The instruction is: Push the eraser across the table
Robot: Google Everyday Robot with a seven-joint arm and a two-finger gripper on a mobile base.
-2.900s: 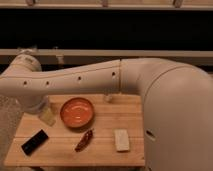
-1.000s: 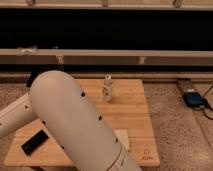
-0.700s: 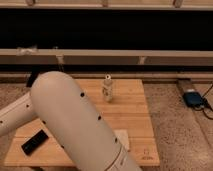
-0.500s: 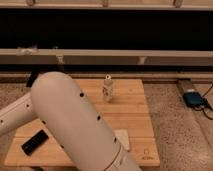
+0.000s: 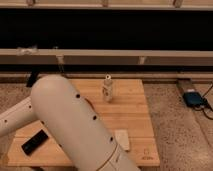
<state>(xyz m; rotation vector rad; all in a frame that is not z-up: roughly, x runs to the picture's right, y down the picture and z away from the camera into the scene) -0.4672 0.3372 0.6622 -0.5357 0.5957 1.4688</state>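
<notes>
The eraser (image 5: 35, 141), a flat black block, lies near the front left corner of the light wooden table (image 5: 135, 107). My big white arm (image 5: 75, 125) sweeps across the foreground, from the bottom centre up to a rounded elbow and then down and off the left edge. The gripper is out of view past that edge. The arm hides the middle and left of the tabletop. The forearm passes above and to the left of the eraser, with a visible gap between them.
A small pale bottle (image 5: 107, 90) stands upright at the back middle of the table. A pale beige block (image 5: 121, 139) lies near the front right, half behind the arm. A blue device (image 5: 192, 98) with a cable lies on the floor at right. A long rail (image 5: 150, 56) runs behind.
Since 2.9 s ago the arm has swung up close to the camera, and it now hides the orange bowl and the dark red thing. Over the last second it barely shifts. The eraser has not moved.
</notes>
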